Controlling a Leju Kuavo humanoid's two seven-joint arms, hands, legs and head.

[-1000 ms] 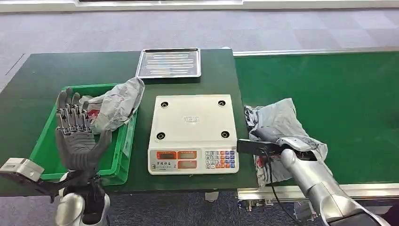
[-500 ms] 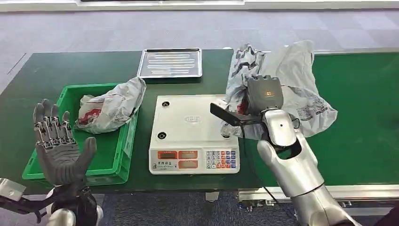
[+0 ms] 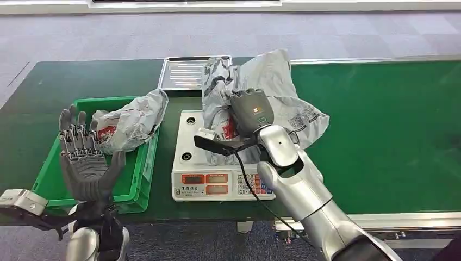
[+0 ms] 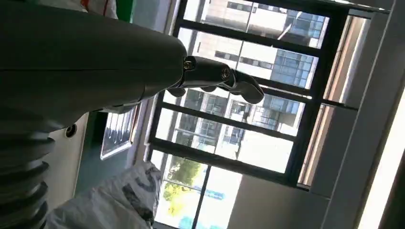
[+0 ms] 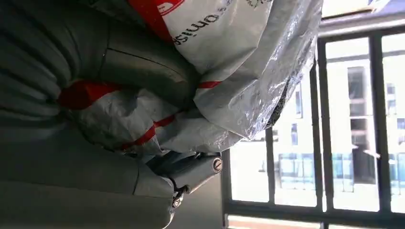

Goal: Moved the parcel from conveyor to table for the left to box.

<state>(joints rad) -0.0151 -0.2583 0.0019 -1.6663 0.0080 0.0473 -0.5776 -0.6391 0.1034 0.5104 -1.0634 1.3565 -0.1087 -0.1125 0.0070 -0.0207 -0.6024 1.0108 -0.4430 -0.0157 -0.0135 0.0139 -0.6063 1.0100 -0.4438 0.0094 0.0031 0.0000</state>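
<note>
My right hand (image 3: 251,110) grips a crumpled grey plastic parcel (image 3: 282,103) with red print and holds it in the air above the white scale (image 3: 217,176). Up close in the right wrist view, the same parcel (image 5: 239,71) is wrapped over my right hand (image 5: 119,157) and hides most of the fingers. My left hand (image 3: 84,160) is raised palm-up, fingers spread and empty, at the near end of the green bin (image 3: 128,190). In the left wrist view the left hand (image 4: 210,81) holds nothing. A second grey parcel (image 3: 130,122) lies in the bin.
A steel tray (image 3: 182,73) sits at the back of the dark green table (image 3: 38,98). The green conveyor belt (image 3: 391,136) runs to the right. The scale's keypad (image 3: 255,185) faces me near the front edge.
My right hand has carried the parcel leftwards from the conveyor's edge to above the scale. My left hand has stayed almost where it was, at the bin.
</note>
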